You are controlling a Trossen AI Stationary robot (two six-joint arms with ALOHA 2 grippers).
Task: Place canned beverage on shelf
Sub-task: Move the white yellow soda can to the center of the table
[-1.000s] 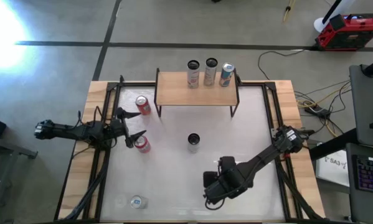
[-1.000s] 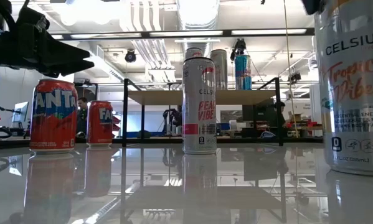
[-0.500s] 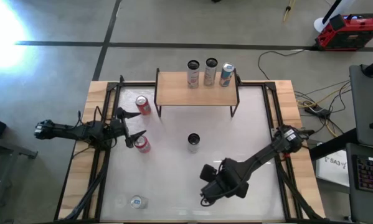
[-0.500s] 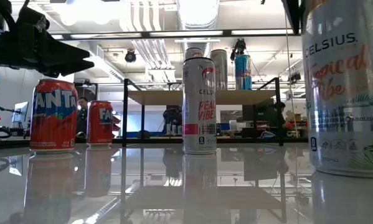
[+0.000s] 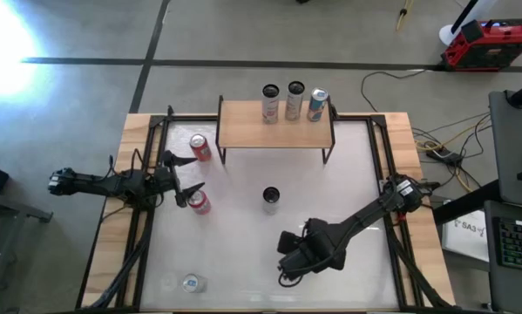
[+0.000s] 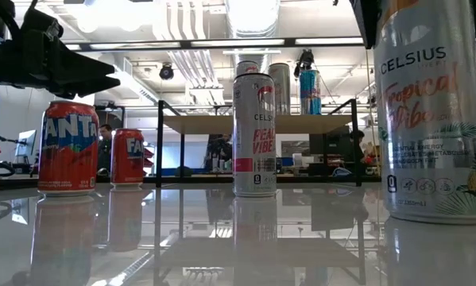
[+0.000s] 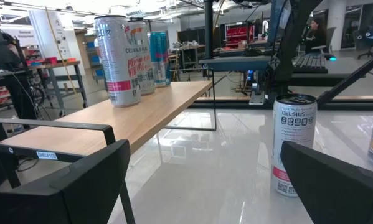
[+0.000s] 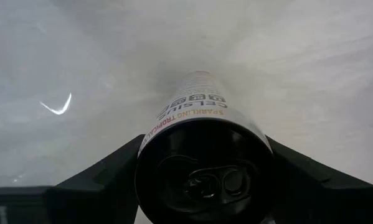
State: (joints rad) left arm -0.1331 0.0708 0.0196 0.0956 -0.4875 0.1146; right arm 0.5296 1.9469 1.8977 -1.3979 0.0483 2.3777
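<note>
White table (image 5: pixel 243 253), tan shelf (image 5: pixel 275 124) at far edge, three cans (image 5: pixel 293 101) lined along its back. Right gripper (image 5: pixel 297 255) near-centre, clamped top-down on Celsius can (image 6: pixel 430 111), standing upright, ready for lift. Left gripper (image 5: pixel 184 179) idle at left, fingers wide, beside Fanta cans (image 5: pixel 199 201).

Eight cans (image 5: pixel 271 196), one shelf (image 5: pixel 275 125), two arms (image 5: pixel 112 184).

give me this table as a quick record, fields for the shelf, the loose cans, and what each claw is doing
shelf: shelf at table's far edge, three cans upright on top
loose cans: two Fanta cans, one Peach Vibe can, one small can near front edge
right claw: right claw around Tropical Vibe can, which stands on the table
left claw: left claw open, by the Fanta cans
</note>
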